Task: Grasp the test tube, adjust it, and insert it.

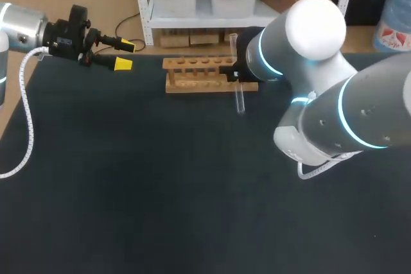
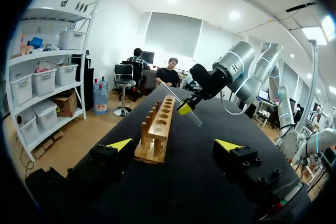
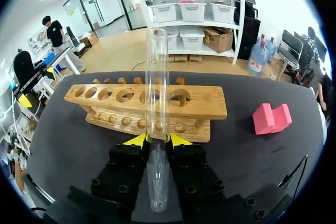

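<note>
Dark cloth is covering the table (image 1: 128, 190), and the wooden rack (image 1: 199, 75) is standing near its far edge. My right gripper (image 3: 157, 140) is clamping the test tube (image 3: 156, 103) between both fingers, lifted just in front of the rack, near its right end. The tube's long axis is leaning, not upright over the holes, so I judge it is needing adjustment first. My left gripper (image 2: 173, 145) is hanging with fingers spread, well apart from the rack.
</note>
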Controlling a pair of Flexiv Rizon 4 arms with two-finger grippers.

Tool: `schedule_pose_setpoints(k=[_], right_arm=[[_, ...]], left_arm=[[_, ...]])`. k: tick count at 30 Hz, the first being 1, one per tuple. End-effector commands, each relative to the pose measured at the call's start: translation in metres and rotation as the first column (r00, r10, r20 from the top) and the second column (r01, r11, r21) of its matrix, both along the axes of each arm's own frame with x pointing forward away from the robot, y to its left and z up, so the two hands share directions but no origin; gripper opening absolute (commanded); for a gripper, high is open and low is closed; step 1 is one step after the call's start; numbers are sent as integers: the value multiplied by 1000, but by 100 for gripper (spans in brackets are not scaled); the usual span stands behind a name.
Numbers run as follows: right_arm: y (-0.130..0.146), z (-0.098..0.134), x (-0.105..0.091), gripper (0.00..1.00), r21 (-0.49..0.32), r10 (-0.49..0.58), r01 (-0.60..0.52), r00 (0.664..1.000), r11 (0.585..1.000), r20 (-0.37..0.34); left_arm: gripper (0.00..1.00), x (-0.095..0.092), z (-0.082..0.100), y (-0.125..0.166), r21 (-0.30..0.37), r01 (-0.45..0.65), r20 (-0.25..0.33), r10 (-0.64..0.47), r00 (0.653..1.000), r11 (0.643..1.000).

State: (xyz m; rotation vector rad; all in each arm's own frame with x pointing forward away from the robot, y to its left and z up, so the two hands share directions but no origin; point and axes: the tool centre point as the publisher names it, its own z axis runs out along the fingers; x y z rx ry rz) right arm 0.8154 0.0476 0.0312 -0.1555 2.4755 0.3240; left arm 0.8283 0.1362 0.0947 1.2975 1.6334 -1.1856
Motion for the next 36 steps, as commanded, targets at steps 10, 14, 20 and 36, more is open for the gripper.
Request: schedule_pose_setpoints(k=[10, 14, 20, 36], right_arm=[[2, -5, 1, 0, 5, 40, -39, 988, 999, -147], [2, -3, -2, 0, 3, 35, -35, 989, 999, -147], [1, 3, -10, 0, -7, 13, -14, 990, 1000, -142], [-22, 40, -32, 0, -96, -89, 82, 994, 992, -70]], left_arm=[[100, 0, -1, 0, 0, 1, 1, -1, 1000, 1000], [100, 0, -1, 0, 0, 1, 1, -1, 1000, 1000], [100, 0, -1, 0, 0, 1, 1, -1, 1000, 1000], [100, 0, -1, 0, 0, 1, 1, -1, 1000, 1000]])
